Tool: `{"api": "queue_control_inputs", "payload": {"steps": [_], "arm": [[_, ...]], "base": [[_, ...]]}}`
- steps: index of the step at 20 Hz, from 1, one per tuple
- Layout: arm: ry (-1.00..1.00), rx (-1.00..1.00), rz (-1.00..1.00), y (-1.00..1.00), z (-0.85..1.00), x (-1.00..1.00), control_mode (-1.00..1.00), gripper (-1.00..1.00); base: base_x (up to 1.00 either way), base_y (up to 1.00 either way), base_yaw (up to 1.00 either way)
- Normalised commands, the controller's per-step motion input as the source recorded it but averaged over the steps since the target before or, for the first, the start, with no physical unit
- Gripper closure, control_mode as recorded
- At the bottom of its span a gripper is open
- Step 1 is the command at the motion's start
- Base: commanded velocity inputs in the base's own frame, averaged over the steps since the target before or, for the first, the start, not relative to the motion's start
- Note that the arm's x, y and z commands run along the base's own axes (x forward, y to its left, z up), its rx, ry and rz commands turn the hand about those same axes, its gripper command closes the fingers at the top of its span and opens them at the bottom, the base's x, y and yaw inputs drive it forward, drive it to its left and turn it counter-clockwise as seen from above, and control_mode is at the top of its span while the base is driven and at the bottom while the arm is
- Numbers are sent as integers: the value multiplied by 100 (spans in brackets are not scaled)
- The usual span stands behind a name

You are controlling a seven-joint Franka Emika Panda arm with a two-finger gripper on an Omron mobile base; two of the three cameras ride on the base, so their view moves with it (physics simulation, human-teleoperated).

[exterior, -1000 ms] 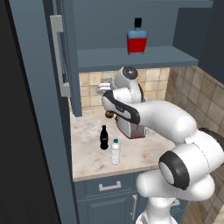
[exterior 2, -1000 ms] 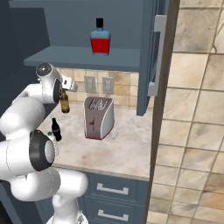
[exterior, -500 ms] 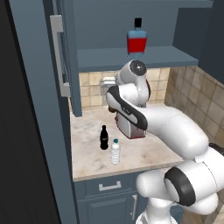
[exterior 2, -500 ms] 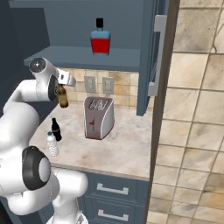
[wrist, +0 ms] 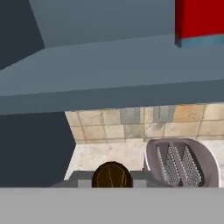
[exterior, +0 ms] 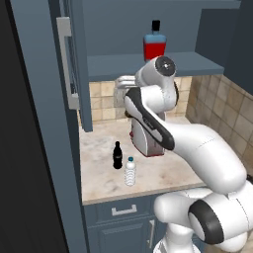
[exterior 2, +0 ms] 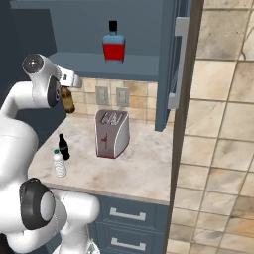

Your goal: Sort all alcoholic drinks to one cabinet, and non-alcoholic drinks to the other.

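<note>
My gripper [exterior 2: 67, 87] is shut on the neck of the slim amber-brown beer bottle [exterior 2: 67, 100], which hangs upright above the counter's left part, just under the open cabinet's shelf [exterior 2: 114, 64]. From the hand view, the bottle's round brown top [wrist: 112, 176] sits between my fingers. The squat red bottle [exterior 2: 113, 44] [exterior: 155, 42] [wrist: 199, 19] stands on that shelf, up and to the right of my hand. On the counter, the small black cola bottle [exterior: 117, 155] [exterior 2: 63, 146] and the clear water bottle [exterior: 130, 171] [exterior 2: 59, 163] stand side by side near the front edge.
A silver toaster [exterior 2: 112, 133] [exterior: 146, 141] [wrist: 181, 162] stands mid-counter in front of the tiled wall. The cabinet's door [exterior 2: 173, 64] [exterior: 69, 64] is swung open. A tiled side wall [exterior 2: 218, 124] bounds the right.
My arm has lifted the beer bottle a little higher and leftward, closer to the underside of the shelf. The bottles on the counter and shelf have stayed put.
</note>
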Motion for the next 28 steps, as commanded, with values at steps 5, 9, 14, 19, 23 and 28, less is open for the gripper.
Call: {"api": "queue_control_inputs", "payload": {"steps": [5,9,14,19,23,28], "arm": [[-6,0,0,0,54,-29,-100,100],[-6,0,0,0,49,-28,-100,100],[-8,0,0,-1,44,-29,-100,100],[-9,0,0,-1,39,-27,-100,100],[-10,0,0,-5,33,-20,-100,100],[-10,0,0,-7,33,-14,-100,100]], "base": [[0,0,0],[0,0,0],[0,0,0],[0,0,0],[0,0,0],[0,0,0]]}}
